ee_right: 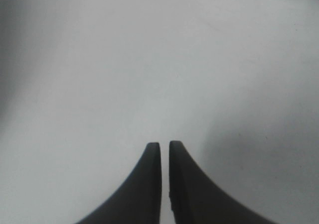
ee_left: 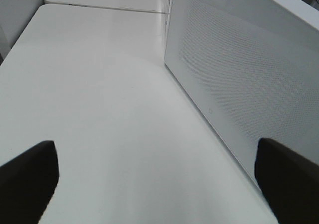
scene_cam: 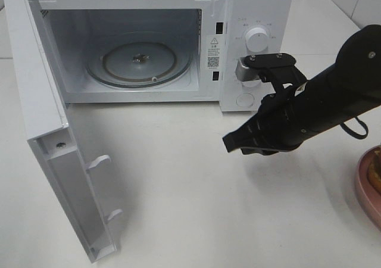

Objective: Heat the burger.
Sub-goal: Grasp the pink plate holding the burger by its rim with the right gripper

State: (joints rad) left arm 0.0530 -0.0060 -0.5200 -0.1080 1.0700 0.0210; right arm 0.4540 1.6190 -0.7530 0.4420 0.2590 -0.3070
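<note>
A: Looking for the burger (scene_cam: 377, 171), and finding it anywhere?

B: Catching only a brown sliver of it, cut off at the far right edge of the high view. Sitting on the pink plate (scene_cam: 364, 190) on the table (scene_cam: 208, 208), well apart from the microwave (scene_cam: 256, 18).

A: Checking the microwave next?

B: Seeing the door (scene_cam: 47, 119) standing wide open to the left and showing the glass turntable (scene_cam: 140, 62) inside.

A: Reading the right gripper (scene_cam: 235, 144)?

B: Finding it hovering above the table in front of the control panel, below the dial (scene_cam: 257, 40), pointing left and down. Seeing its fingers (ee_right: 149, 184) nearly together in the wrist view, with only a thin slit between them, gripping nothing.

A: And looking at the left gripper (ee_left: 157, 184)?

B: Seeing it only in its own wrist view. Finding its fingers (ee_left: 25, 184) spread wide apart, holding nothing, hanging over the table near the door's dotted outer face.
</note>
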